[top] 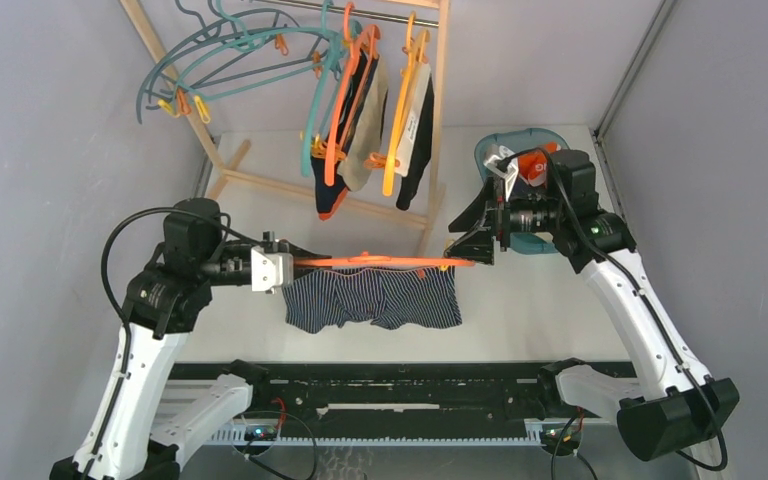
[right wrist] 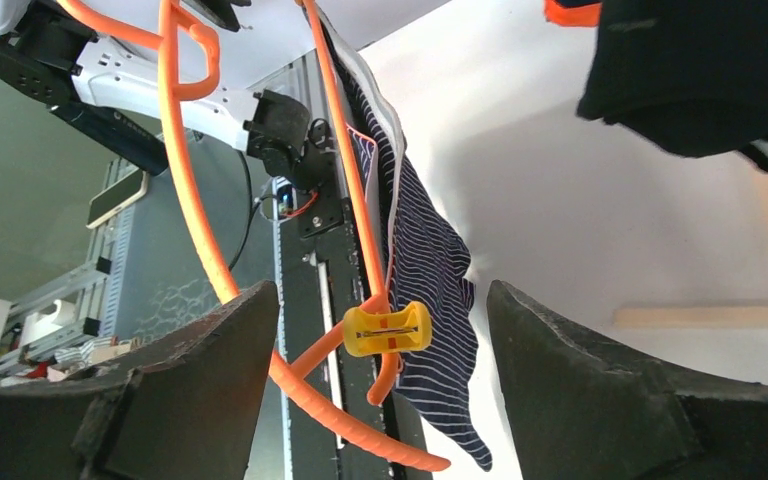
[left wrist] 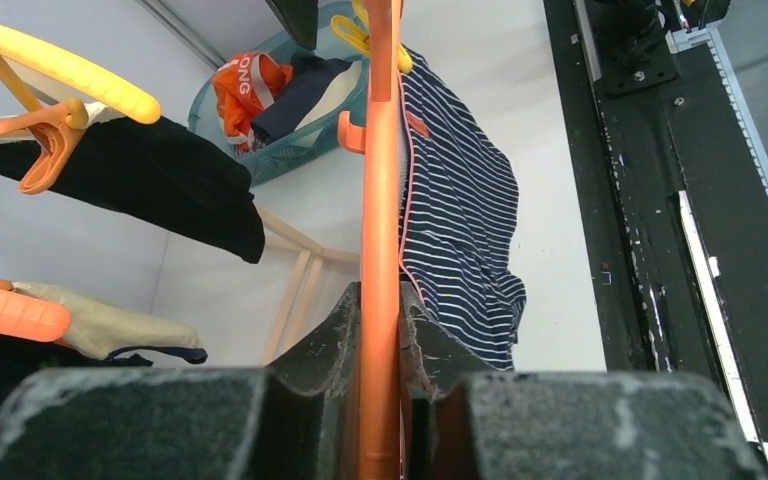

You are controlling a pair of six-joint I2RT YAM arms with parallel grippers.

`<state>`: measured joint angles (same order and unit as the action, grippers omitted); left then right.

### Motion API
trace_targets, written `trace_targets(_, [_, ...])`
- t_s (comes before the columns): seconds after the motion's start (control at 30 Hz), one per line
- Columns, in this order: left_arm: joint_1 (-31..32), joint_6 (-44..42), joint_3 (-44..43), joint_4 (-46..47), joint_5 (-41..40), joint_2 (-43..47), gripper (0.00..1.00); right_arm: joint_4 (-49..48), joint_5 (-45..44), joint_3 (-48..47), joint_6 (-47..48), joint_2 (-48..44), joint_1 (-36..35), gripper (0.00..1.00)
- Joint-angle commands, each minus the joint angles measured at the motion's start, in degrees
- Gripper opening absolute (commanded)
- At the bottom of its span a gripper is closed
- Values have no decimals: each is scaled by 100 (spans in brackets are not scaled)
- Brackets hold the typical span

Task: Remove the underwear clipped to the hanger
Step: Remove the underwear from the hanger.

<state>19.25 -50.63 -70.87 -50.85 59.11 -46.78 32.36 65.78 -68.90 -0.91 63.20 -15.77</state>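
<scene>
Left end effector (top: 288,270) grips hanger (top: 370,262); striped underwear (top: 375,298) hangs near released right end effector (top: 472,250).

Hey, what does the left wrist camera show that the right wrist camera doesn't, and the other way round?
Only the left wrist view: the left gripper shut on the orange hanger, plus the teal basket holding clothes. Only the right wrist view: the right gripper open, its fingers on either side of the yellow clip. Both: the hanger, that clip and the navy striped underwear hanging from it.
</scene>
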Motion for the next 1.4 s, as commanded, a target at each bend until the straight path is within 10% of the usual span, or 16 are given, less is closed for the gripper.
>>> trace_targets(0.0, [44,-83,144,517,243,139,0,-207,330,130,-7,9,-23,74])
trace_targets(1.37, [127,413,556,1402,242,74,0,-84,125,254,539,-28,63,12])
